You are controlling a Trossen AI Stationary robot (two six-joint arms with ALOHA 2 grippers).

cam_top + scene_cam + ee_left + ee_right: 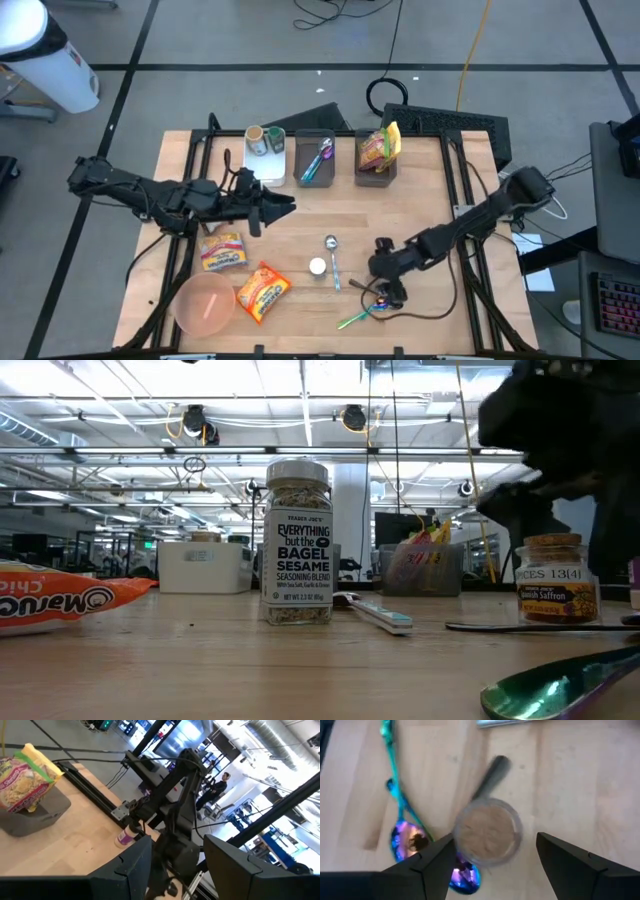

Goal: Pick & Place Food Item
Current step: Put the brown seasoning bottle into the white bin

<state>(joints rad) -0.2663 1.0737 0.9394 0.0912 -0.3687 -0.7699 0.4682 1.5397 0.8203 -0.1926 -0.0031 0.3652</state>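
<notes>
- The saffron jar (488,831) stands upright on the wooden surface (300,225) near its front right, just beside the iridescent spoons (405,827).
- It looks like a small glass jar with a cork-coloured lid: probably light, rigid, smooth-sided and breakable, so it could slip or tip if pinched off-centre.
- The best hold is likely across the round body just under the lid, from above, fingers on opposite sides.
- The right end effector (495,857) hangs directly over the jar, pointing down; its fingers (432,865) stand apart, one on each side of the lid, not yet touching it.
- The right arm reaches in from the surface's right edge, bent low toward the front.
- The left end effector (270,208) waits over the left-middle of the surface, arm stretched level, fingers partly apart and holding nothing.
- Ramen packets (262,290) and a seasoning jar (297,543) lie well apart from the grasp.
</notes>
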